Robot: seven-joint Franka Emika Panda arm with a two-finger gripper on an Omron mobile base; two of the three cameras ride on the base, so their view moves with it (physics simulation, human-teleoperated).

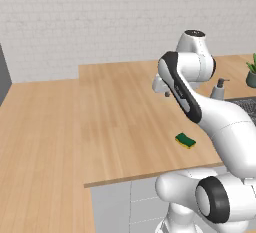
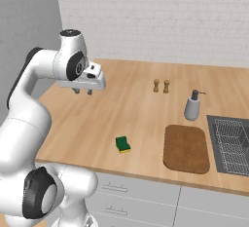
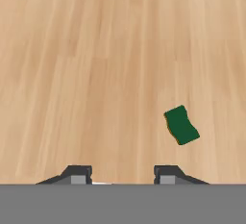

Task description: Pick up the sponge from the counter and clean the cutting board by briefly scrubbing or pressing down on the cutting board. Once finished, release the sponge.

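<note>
The green-topped, yellow-bottomed sponge lies flat on the tan wood counter near its front edge. The dark reddish-brown cutting board lies to the sponge's right, also near the front edge. My gripper hangs well above the counter, back and left of the sponge, pointing down. It is open with nothing between its fingers. In the hand view the sponge sits to the right of the fingertips.
A grey soap dispenser stands behind the board, with two small wooden shakers further back. A dark sink with a wire rack lies right of the board. A potted plant stands at the far right. White brick wall behind.
</note>
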